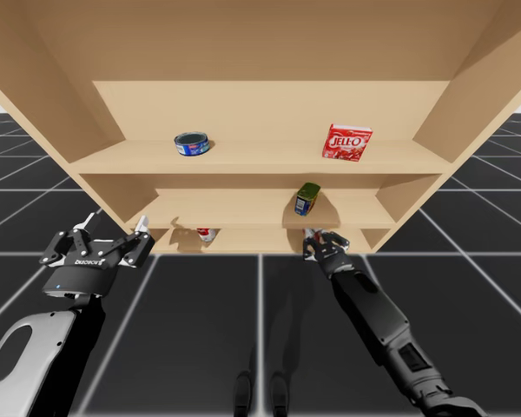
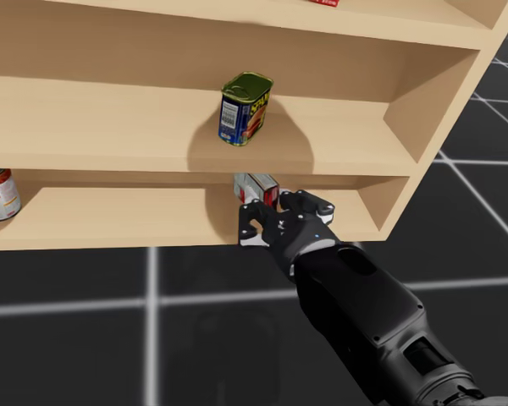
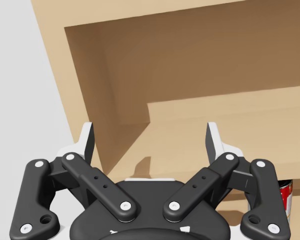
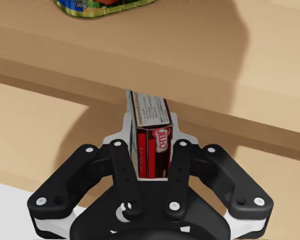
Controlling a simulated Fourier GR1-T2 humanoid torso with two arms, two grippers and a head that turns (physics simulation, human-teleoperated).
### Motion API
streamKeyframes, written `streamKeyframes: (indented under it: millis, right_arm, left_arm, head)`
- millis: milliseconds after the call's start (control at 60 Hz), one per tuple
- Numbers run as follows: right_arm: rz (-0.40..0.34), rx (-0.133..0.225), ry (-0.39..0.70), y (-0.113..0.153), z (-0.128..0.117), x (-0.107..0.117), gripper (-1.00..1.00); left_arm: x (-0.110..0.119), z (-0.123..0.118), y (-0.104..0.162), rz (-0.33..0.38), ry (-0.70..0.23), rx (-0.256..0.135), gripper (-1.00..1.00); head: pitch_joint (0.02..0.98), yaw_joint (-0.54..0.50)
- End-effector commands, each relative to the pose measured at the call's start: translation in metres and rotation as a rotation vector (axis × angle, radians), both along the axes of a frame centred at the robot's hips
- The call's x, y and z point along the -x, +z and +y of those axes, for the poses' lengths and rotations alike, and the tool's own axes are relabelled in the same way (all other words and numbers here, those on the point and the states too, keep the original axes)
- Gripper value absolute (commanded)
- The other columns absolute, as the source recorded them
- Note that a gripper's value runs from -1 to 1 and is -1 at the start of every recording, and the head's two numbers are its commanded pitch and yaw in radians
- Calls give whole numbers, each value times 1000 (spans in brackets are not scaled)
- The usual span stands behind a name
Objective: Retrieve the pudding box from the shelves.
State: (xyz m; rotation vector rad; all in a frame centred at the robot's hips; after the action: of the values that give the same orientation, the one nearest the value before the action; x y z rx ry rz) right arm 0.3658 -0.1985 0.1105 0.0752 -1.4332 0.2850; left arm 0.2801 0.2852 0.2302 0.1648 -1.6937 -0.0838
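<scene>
My right gripper [image 4: 151, 132] clamped on the red pudding box [image 4: 150, 110] at the bottom shelf [image 2: 110, 216], left gripper [image 3: 150, 139] spread wide

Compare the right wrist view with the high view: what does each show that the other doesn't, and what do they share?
Right wrist view: my right gripper shut on the upright dark red pudding box, touching two sides. High view: my left gripper open by the shelves' left end, a flat blue can and a red box on the top shelf, a red-and-white can on the bottom one. Both: the green-topped tin on the middle shelf above my right gripper.
</scene>
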Motion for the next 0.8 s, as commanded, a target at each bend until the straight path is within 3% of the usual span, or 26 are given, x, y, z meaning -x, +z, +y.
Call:
streamKeyframes:
  millis: [17, 333, 433, 450, 517, 800]
  right_arm:
    - [6, 20, -45, -7, -4, -4, 1000]
    - [-68, 25, -66, 15, -11, 11, 1000]
    - [-97, 56, -61, 23, -15, 24, 1000]
    - [-114, 82, -58, 25, -17, 30, 1000]
    - [-129, 115, -50, 28, -21, 44, 1000]
    - [-130, 170, -6, 31, -34, 103, 1000]
  left_arm:
    - [0, 0, 0, 0, -1, 0, -1000]
    - [0, 0, 0, -1, 0, 1, -1000]
    - [0, 0, 0, -1, 1, 2, -1000]
    - [0, 0, 0, -1, 2, 3, -1000]
    - [0, 1, 0, -2, 4, 5, -1000]
    - [0, 0, -1, 0, 4, 4, -1000]
  head:
    - [755, -244]
    - [749, -247]
    - [746, -247]
    - [744, -246]
    - [738, -244]
    - [723, -252]
